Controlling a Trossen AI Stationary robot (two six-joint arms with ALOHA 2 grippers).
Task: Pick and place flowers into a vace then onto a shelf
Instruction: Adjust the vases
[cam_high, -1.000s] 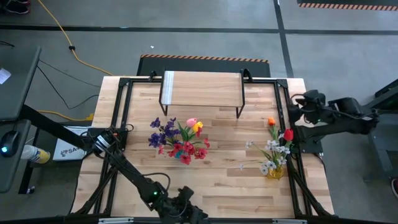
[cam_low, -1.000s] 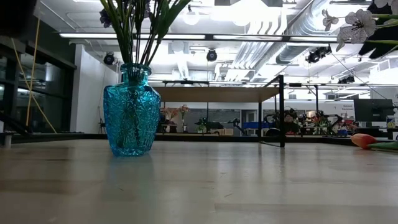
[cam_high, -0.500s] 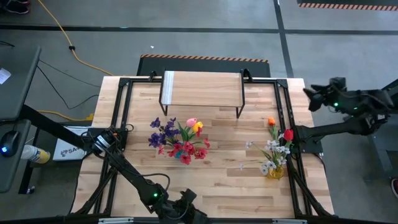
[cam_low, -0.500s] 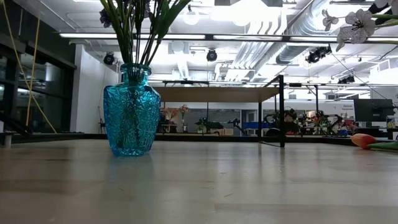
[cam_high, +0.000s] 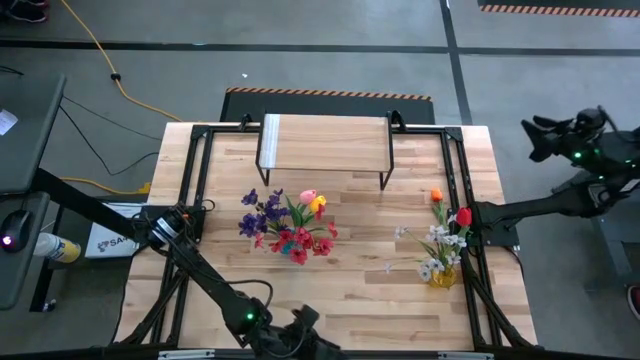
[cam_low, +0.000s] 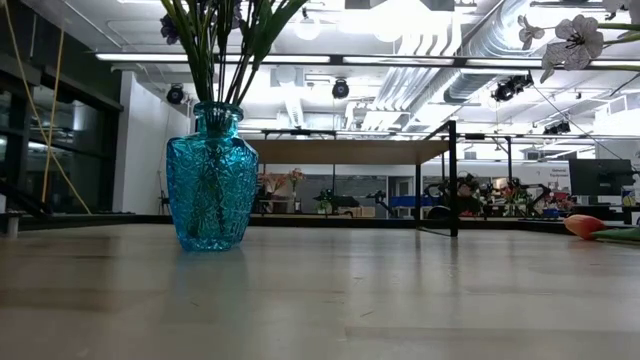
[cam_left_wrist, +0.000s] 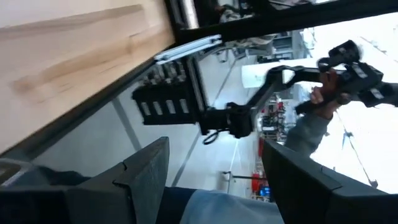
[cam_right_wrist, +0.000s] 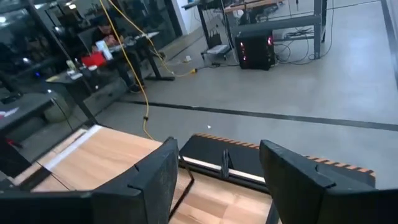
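purple, red, pink and yellow flowers (cam_high: 288, 225) stand bunched in a blue vase (cam_low: 211, 180) (mid-table); white, red and orange flowers (cam_high: 441, 240) sit near the right edge. the shelf (cam_high: 325, 142) stands bare at the back.

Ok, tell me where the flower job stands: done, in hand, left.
Done: a bunch of flowers stands in the blue vase mid-table. In hand: nothing; the left gripper at the near edge and the right gripper off the table's right side are both open and empty. Left: the second bunch by the right edge, and the vase is not yet on the shelf.
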